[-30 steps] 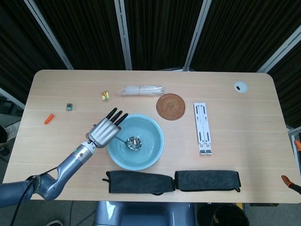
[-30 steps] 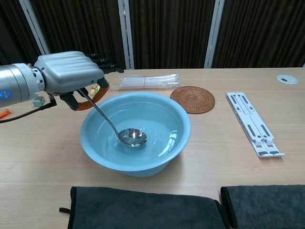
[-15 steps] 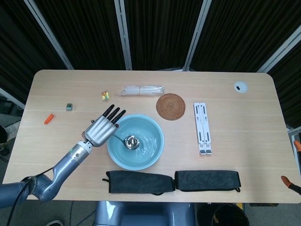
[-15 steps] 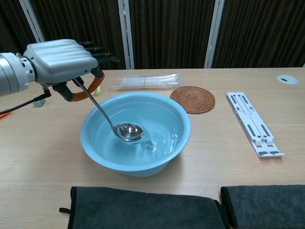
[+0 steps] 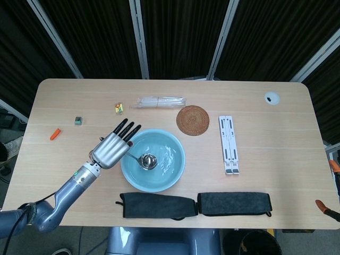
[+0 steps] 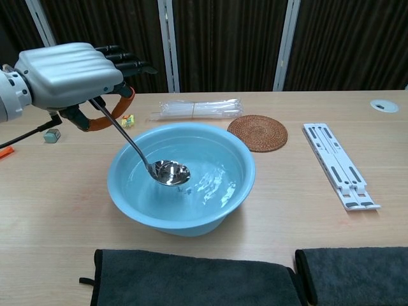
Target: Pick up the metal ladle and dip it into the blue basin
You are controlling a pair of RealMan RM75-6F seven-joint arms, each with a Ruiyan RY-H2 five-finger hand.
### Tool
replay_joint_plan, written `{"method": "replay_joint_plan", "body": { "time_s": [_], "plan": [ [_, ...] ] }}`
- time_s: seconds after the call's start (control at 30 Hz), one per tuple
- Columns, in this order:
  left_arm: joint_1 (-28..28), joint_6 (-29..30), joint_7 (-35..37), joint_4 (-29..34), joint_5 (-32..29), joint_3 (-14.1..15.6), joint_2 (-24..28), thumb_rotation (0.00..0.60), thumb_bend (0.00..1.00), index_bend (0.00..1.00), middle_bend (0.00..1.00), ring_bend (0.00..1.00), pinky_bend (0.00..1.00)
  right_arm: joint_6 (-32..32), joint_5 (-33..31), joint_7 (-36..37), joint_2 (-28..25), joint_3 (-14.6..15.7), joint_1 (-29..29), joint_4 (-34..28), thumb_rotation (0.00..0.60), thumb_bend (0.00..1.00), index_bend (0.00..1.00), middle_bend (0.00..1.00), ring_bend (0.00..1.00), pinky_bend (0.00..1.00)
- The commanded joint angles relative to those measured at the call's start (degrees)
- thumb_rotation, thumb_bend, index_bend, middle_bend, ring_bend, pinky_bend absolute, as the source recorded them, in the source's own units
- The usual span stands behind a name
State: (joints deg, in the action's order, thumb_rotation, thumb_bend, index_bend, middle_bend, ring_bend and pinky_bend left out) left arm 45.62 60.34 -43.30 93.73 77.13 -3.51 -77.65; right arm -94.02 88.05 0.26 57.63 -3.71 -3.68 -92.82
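My left hand (image 5: 112, 147) (image 6: 70, 76) holds the metal ladle by its handle, above the left rim of the blue basin (image 5: 154, 180) (image 6: 242, 172). The ladle's shiny bowl (image 5: 148, 160) (image 6: 170, 172) hangs inside the basin, just over the rippling water. The handle (image 6: 124, 137) slants down from under my palm. The basin stands at the middle of the table, near the front. My right hand shows only at the right edge of the head view.
A round woven coaster (image 5: 193, 120) and a clear plastic packet (image 5: 160, 102) lie behind the basin. A white folding stand (image 5: 228, 144) lies to the right. Two dark cloths (image 5: 157, 205) (image 5: 234, 203) line the front edge. Small items (image 5: 78, 121) (image 5: 54, 134) sit far left.
My left hand has risen, lifting the ladle's bowl from the basin's bottom up out of the water. The water now ripples.
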Motion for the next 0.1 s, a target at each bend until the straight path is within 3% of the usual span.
{"method": "replay_joint_plan", "body": {
  "time_s": [0.03, 0.1],
  "plan": [
    [-0.30, 0.40, 0.41, -0.20, 0.52, 0.03, 0.31, 0.600, 0.57, 0.70, 0.00, 0.00, 0.00, 0.00, 0.23, -0.09, 0.11, -0.07, 0.16, -0.30, 0.600, 0.00, 0.00, 0.00, 0.00, 0.00],
    [-0.51, 0.68, 0.76, -0.15, 0.80, -0.03, 0.57, 0.600, 0.57, 0.70, 0.00, 0.00, 0.00, 0.20, 0.41, -0.45, 0.30, -0.04, 0.35, -0.44, 0.600, 0.00, 0.00, 0.00, 0.00, 0.00]
  ]
}}
